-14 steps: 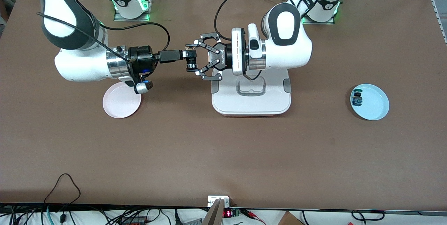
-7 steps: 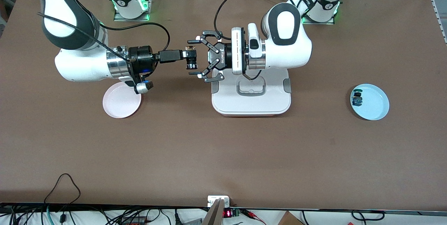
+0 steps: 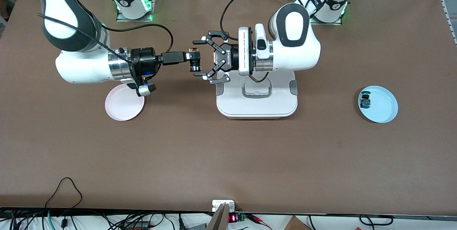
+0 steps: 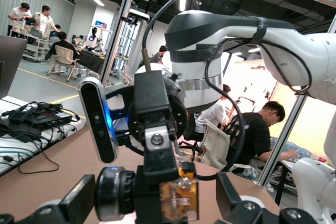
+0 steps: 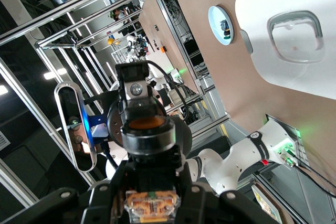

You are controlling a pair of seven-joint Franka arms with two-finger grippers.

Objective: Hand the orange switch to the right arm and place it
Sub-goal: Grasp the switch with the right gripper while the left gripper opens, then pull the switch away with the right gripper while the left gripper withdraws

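So the right end effector is clamped on the orange switch mid-air over the desk, while the left end effector sits spread wide open around it.

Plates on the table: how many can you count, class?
2. The pink plate lies toward the right arm's end, partly under that arm; the light blue plate, holding a small switch, lies toward the left arm's end.

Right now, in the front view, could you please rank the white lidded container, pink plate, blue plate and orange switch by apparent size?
1. White lidded container.
2. Pink plate and blue plate: they look alike, so no ranking; the pink one is partly covered.
3. Orange switch, held in the right gripper.
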